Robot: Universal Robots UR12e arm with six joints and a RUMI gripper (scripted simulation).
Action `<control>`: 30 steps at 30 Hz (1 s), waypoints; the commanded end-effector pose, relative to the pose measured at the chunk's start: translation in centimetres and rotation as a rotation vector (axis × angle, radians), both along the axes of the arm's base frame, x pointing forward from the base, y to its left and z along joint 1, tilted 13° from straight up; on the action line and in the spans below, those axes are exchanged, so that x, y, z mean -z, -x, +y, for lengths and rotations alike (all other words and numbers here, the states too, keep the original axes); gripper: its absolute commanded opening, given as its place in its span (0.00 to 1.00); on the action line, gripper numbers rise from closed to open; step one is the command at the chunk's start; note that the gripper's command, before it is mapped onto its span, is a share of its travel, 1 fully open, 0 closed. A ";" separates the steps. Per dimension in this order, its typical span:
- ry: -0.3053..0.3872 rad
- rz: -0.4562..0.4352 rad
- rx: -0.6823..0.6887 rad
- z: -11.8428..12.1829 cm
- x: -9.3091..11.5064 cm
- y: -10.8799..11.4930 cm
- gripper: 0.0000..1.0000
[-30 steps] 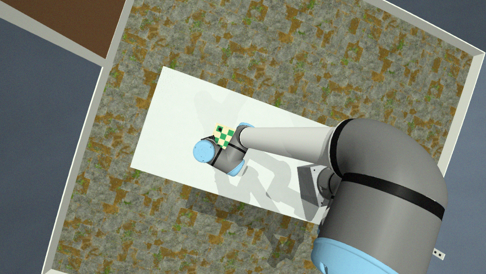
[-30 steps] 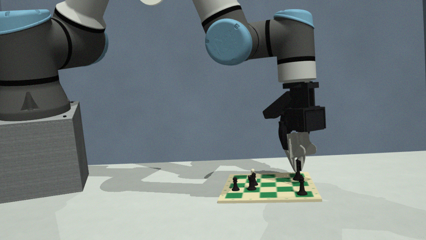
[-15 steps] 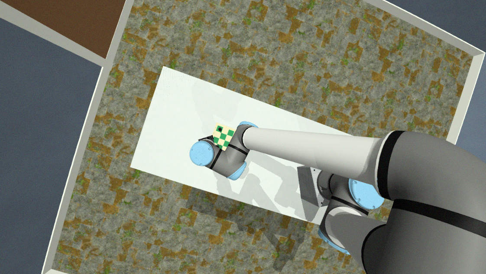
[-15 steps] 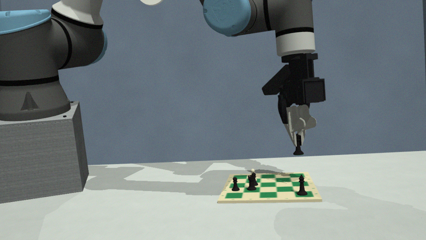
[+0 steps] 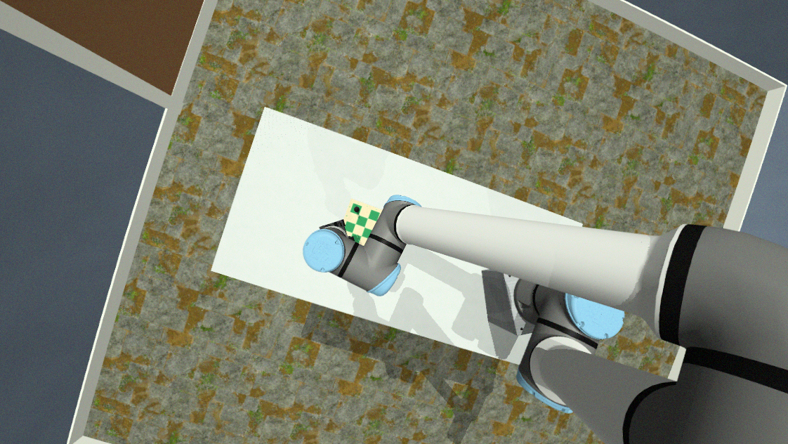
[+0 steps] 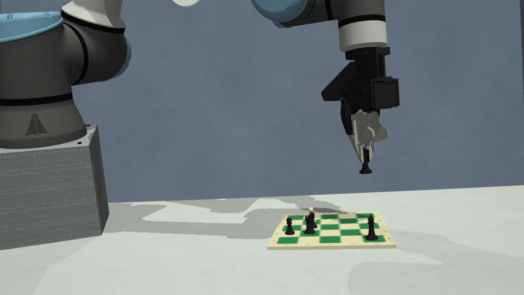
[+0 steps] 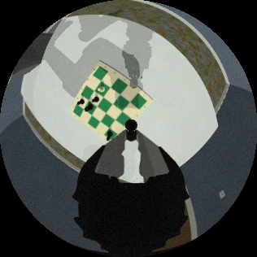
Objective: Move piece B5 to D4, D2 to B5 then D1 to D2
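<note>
My gripper is shut on a black chess piece and holds it high above the green and cream board. In the wrist view the held piece sticks out past the fingertips, over the board's near edge. On the board stand a black piece at the front right, a black pawn at the left, two black pieces close together and a small white piece behind them. The top view shows the board partly hidden by my arm, with one black piece visible.
The board lies on a white table. My robot base stands on a grey block at the left. A mossy stone floor surrounds the table.
</note>
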State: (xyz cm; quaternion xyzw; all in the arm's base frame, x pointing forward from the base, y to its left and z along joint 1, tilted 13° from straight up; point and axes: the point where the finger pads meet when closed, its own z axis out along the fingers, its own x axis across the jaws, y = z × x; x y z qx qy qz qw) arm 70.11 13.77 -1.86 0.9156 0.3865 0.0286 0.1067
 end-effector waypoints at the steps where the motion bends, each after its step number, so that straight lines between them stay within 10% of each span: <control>1: 0.007 0.011 -0.049 -0.1 0.1 1.8 0.00; 30: 0.017 0.029 -0.122 -0.8 2.3 3.9 0.00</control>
